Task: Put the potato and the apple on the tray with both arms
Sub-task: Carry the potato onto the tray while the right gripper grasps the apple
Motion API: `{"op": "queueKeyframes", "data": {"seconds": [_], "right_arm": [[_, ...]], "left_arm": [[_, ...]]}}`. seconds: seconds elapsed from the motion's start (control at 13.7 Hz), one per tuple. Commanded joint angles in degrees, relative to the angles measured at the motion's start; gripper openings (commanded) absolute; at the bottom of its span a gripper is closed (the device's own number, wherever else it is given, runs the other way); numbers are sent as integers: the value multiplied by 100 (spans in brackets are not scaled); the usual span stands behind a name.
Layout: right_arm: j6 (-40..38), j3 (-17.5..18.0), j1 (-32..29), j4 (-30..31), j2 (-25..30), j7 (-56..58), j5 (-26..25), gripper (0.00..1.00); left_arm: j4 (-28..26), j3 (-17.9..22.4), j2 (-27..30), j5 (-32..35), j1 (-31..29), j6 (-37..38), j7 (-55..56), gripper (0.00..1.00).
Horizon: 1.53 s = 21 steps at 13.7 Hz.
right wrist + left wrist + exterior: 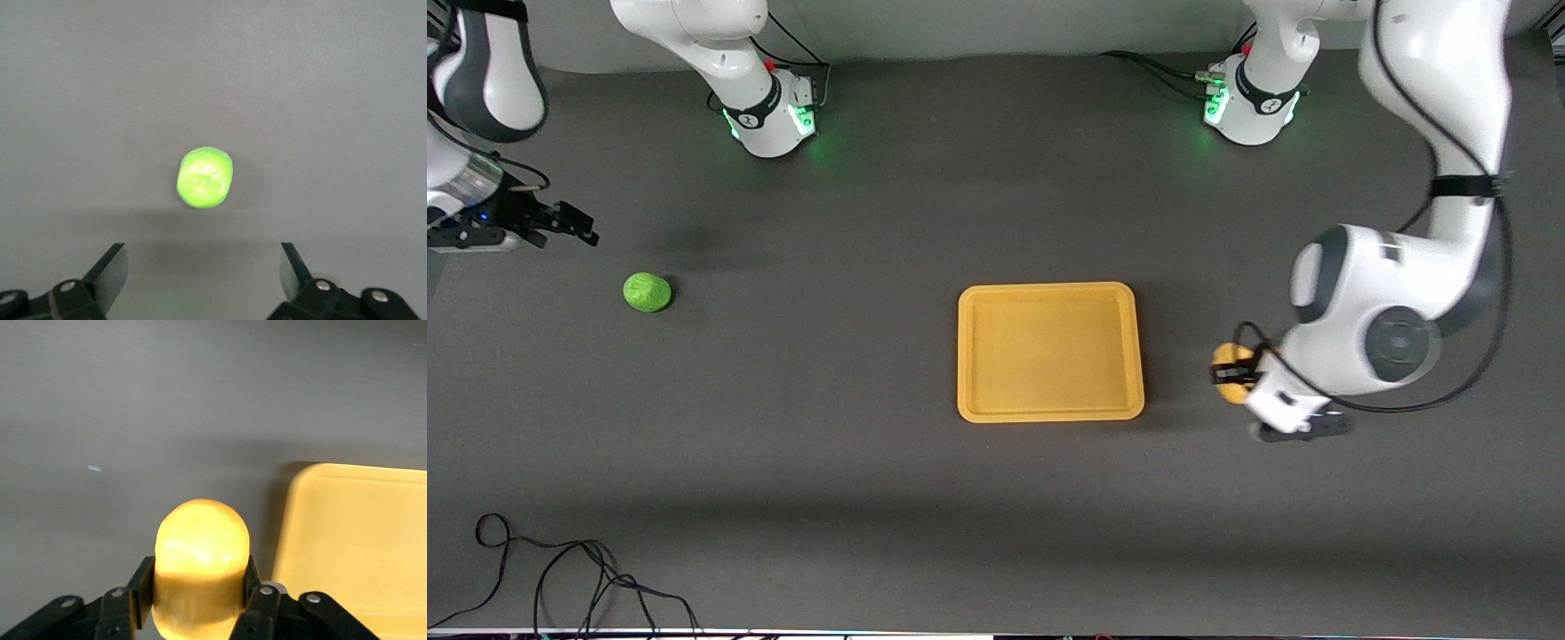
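Note:
The yellow-orange potato [1230,362] is gripped between the fingers of my left gripper [1234,375], just off the tray's short side toward the left arm's end. In the left wrist view the potato [202,553] fills the shut jaws of the left gripper [198,585], with the tray [360,547] beside it. The orange-yellow tray [1049,351] lies bare mid-table. The green apple [647,292] sits on the table toward the right arm's end. My right gripper [580,227] is open and empty above the table beside the apple. In the right wrist view the apple [205,177] lies ahead of the right gripper's [203,267] spread fingers.
The table is a dark grey mat. Loose black cables [560,578] lie at the table's near edge toward the right arm's end. The arms' green-lit bases [774,116] [1249,107] stand along the edge farthest from the front camera.

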State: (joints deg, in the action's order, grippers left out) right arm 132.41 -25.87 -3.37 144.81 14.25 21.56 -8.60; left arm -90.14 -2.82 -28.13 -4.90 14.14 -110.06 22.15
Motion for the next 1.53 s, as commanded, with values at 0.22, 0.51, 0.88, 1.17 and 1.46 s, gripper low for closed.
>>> {"op": "queueKeyframes", "data": {"seconds": [0.22,0.51,0.88,1.17,1.46], "right_arm": [[1391,-85,134,47,-1502,312,462,100],[2025,-67,223,38,-2311,1324,1781,100],[2316,-50,329,30,-2664,1342,1888,100],[2281,-24,355,-23,-2735,1351,1888,39],[1231,-15,635,-530,-2244,1194,1888,35]], "left_arm": [[304,89,-1069,-82,958,-1040,947,23],[234,71,-1203,-99,1283,-1132,1089,24],[67,71,-1256,-20,1416,-1123,1054,62],[-12,80,-1239,-3,1381,-824,984,77],[32,115,-897,77,1249,-518,914,99]]}}
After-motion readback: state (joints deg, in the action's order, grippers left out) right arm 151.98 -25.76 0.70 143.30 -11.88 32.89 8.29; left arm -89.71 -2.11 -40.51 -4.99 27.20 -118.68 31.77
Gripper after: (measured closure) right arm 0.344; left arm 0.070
